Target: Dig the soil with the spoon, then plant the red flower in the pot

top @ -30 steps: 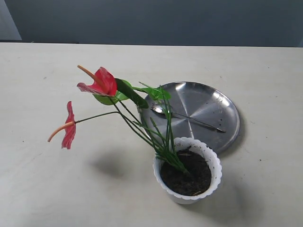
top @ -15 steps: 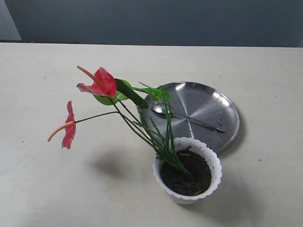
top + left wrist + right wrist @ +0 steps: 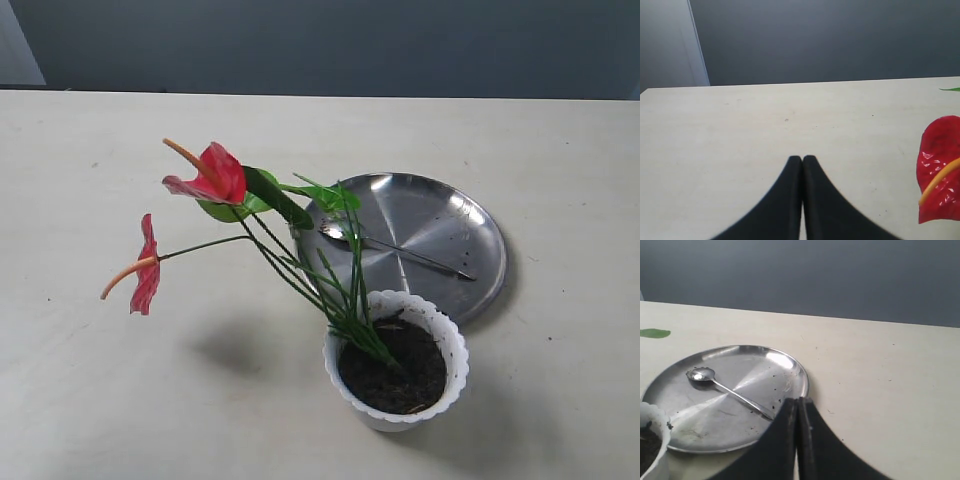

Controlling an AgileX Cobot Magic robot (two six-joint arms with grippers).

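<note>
The red flower (image 3: 215,185) stands planted in the soil (image 3: 393,372) of one white pot (image 3: 396,360), leaning away. One spoon (image 3: 395,249) lies on one steel plate (image 3: 440,235), just beyond the right end effector (image 3: 798,401). Both end effectors, including the left (image 3: 802,160), are pressed together, empty, over the bench (image 3: 90,400).

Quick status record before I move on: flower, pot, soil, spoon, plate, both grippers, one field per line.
flower: red artificial sprig with green leaves, stems standing in the soil, leaning away from the plate
pot: small white scalloped plastic pot, upright on the table, beside the plate
soil: dark crumbly earth filling the pot
spoon: slim steel teaspoon lying on the plate
plate: round steel plate, a few soil crumbs on it
left gripper: shut, empty
right gripper: shut, empty
</note>
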